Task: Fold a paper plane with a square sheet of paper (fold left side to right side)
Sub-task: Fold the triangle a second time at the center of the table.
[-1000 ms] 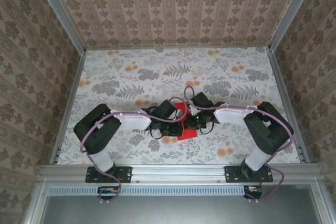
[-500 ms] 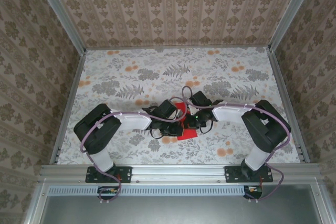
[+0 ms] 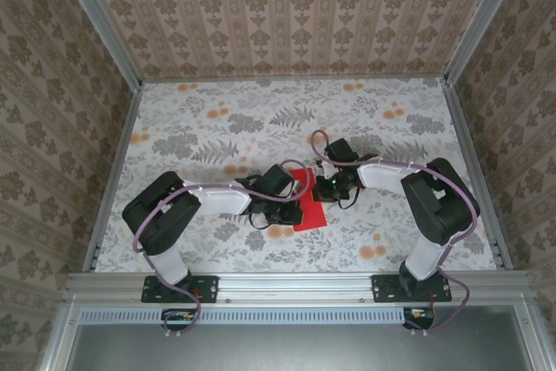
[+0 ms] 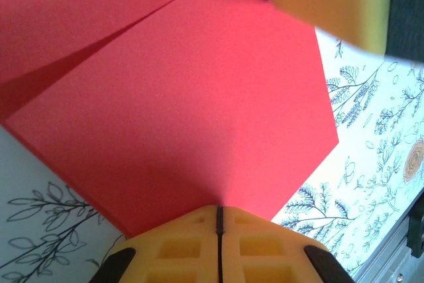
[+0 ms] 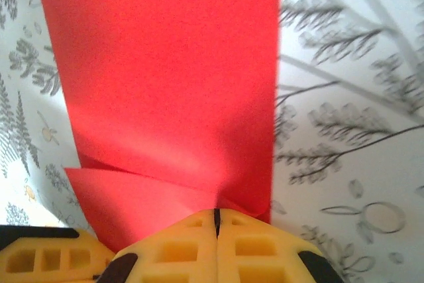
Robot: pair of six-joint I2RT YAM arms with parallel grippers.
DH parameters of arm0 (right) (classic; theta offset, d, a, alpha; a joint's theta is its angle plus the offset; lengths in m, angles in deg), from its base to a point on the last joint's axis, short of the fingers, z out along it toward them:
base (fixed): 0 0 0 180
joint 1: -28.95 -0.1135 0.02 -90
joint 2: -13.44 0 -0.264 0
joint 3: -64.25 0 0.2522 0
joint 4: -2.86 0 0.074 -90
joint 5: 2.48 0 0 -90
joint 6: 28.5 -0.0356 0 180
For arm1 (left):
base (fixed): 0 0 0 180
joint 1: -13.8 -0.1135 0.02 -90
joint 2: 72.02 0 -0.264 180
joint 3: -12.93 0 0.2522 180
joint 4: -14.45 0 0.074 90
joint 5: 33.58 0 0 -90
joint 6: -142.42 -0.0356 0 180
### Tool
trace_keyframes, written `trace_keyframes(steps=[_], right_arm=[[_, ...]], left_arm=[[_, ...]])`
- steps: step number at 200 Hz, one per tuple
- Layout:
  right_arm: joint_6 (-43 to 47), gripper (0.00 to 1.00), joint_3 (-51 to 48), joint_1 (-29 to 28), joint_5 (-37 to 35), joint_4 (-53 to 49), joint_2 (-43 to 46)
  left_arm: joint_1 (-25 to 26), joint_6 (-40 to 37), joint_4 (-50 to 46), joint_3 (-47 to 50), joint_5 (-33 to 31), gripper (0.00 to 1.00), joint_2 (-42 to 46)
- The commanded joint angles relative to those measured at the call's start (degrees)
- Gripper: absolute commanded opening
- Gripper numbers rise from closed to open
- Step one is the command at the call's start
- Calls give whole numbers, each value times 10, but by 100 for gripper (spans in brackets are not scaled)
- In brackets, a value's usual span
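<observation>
Both arms were crowded over the square sheet of paper (image 3: pixel 311 211), which sat on the floral cloth of the bench (image 3: pixel 217 119) near the front, between the two wrists. The left tool (image 4: pixel 218 218) had its yellow pads pressed together with the tips resting on the paper's face, so I'd call it holding the sheet down. The right tool (image 5: pixel 216 222) was shut too, sliding along the paper to press the fold.

Biggest worry for me: two tools pressing this close on thin paper. If either arm pulled away from the other, it'd likely rip or slide out from under a tool. And if the lifted layer came down off-square, the crease would be skewed for good.

The paper looked matte, bright red and already doubled, with one flap overlapping another at an angle. The pads were soft-looking foam with gridded cut-outs.
</observation>
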Motion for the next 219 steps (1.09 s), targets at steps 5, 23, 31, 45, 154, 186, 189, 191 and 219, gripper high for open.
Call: trace_keyframes(steps=[5,23,31,45,154,186,189,191,219], right_arm=[[27,5,24,33,-34,-19,-17],[34,5,28,45,-33,-22,-17],[37,5,31,50,-30,-23,-15],[38,5,34,53,-19,-24,0],[-94,5,-79,-44,77,108,51],[-90,5,-74,-46,63,100,26],[-89,5,-73,-46,61,96,24],[-89,5,-71,-46,60,94,23],[-82,5,-57,-46,39,49,5]], left_arm=[[3,-12,-57,4,-19,7,-19],[3,-13,-56,4,-21,7,-17],[3,-13,-55,4,-21,7,-16],[3,-13,-52,3,-22,7,-14],[7,-21,-43,-5,-30,7,-5],[7,-24,-40,-8,-28,7,-4],[8,-24,-40,-8,-27,7,-3],[7,-23,-40,-8,-27,7,-3],[8,-20,-42,-11,-23,9,11]])
